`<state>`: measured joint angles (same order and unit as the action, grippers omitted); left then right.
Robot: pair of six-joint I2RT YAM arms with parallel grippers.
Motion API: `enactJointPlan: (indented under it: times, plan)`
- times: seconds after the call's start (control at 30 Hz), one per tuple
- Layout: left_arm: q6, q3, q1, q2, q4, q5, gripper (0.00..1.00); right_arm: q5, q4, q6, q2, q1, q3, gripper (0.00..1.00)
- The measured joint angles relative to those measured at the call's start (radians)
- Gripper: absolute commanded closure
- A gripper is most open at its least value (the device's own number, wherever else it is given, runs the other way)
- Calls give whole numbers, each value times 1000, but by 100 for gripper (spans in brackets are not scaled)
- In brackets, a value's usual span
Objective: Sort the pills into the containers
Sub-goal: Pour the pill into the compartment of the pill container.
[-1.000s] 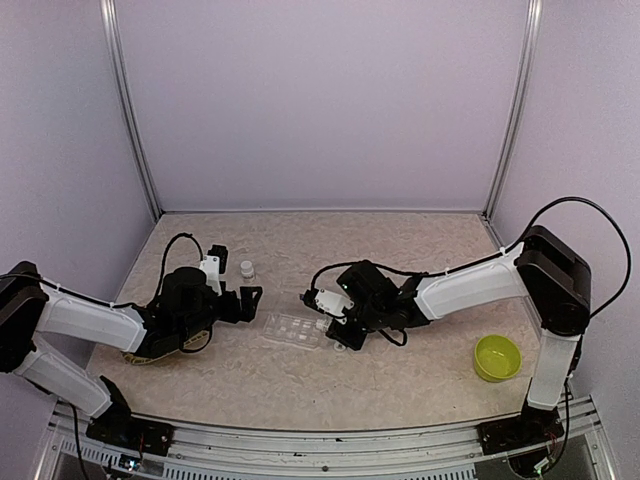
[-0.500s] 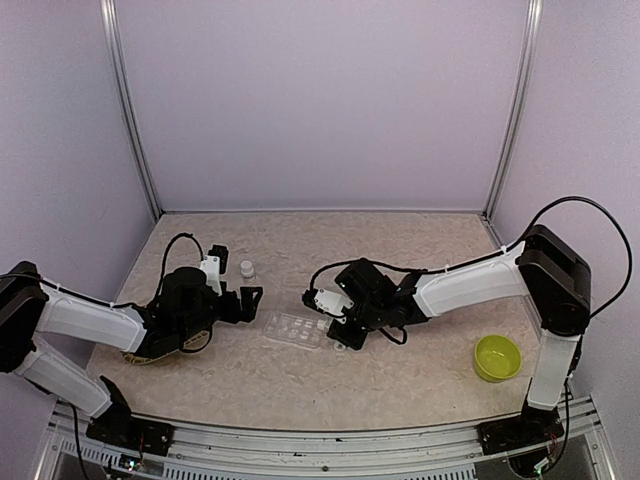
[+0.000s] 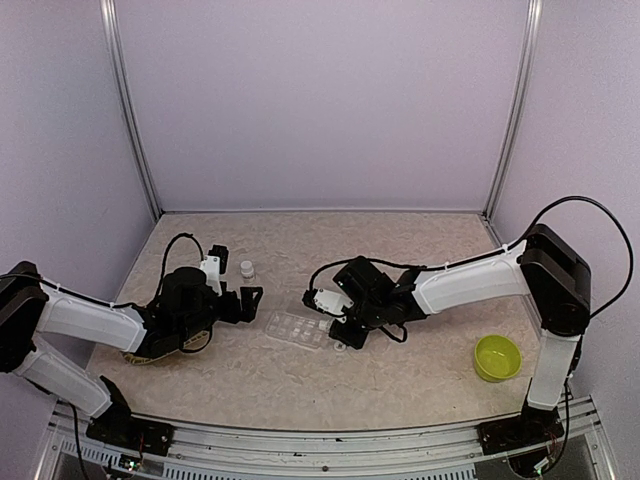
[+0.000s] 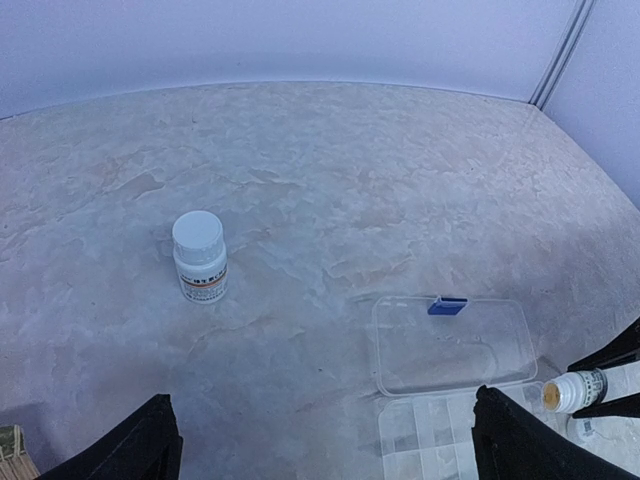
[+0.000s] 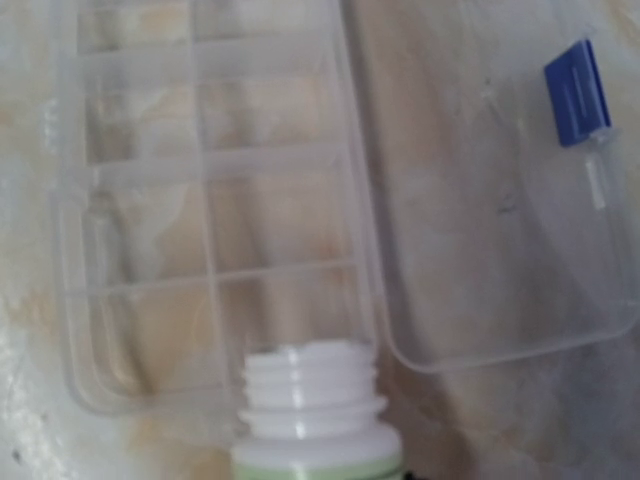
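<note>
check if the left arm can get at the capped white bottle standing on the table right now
Probably yes. The left gripper is open, and the capped white bottle stands upright just ahead of it, with nothing between them. The clear compartment box lies off to one side, out of the path.

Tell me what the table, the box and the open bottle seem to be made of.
The table looks beige, marbled, matte: stone or printed laminate, I cannot tell. The box seems clear glossy plastic; the marbling shows through it. The open bottle is probably white opaque plastic, with moulded threads at its neck.
</note>
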<state>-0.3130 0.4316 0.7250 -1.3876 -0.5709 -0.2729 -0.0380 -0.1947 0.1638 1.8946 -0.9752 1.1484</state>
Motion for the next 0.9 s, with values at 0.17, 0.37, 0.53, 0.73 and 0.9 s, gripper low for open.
enactJointPlan:
  times: [0.17,0.37,0.53,0.73,0.9]
  plan:
    - [0,0,0,0,0,0,1,-3,-23,0,0,0,10,93]
    - [0,0,0,0,0,0,1,-7,-49,0,0,0,20,93]
    - [0,0,0,0,0,0,1,-9,-60,0,0,0,25,93]
    - [0,0,0,0,0,0,1,-12,-91,1,0,0,38,93]
    - [0,0,0,0,0,0,1,-13,-106,0,0,0,47,93]
